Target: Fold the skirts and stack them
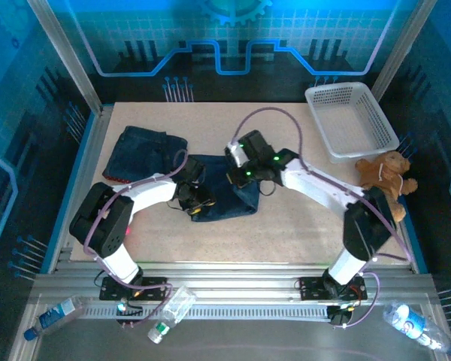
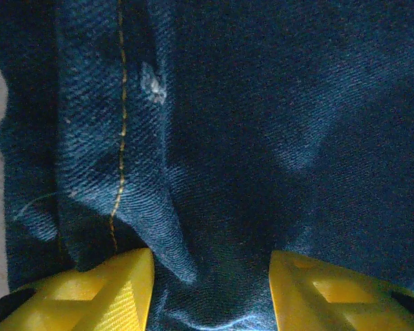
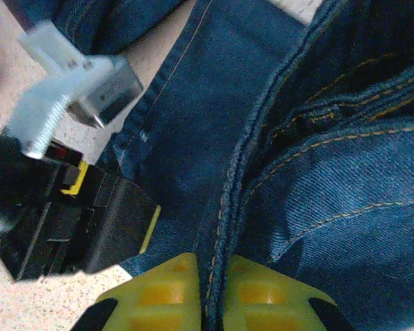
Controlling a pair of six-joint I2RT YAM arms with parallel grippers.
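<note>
— Denim skirt (image 1: 237, 199) is seen from above, bunched in the middle of the table (image 1: 301, 226), between the left claw (image 1: 195, 201) and the right claw (image 1: 239, 174). Is room left?
— Yes. A folded skirt (image 1: 145, 150) is laid back left; a basket (image 1: 334, 88) and a teddy bear (image 1: 383, 174) are set at the right.
— Left wrist?
— The left claw (image 2: 210, 276) is held wide over soft, thick cloth.
— Right wrist?
— The right claw (image 3: 208, 283) is pinched on the stitched edge. Floppy, fairly heavy cloth is expected; edges are best gripped.

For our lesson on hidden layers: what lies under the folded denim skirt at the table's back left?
A red edge peeks out under the folded skirt at its near side. The rest of that red cloth is covered.
</note>
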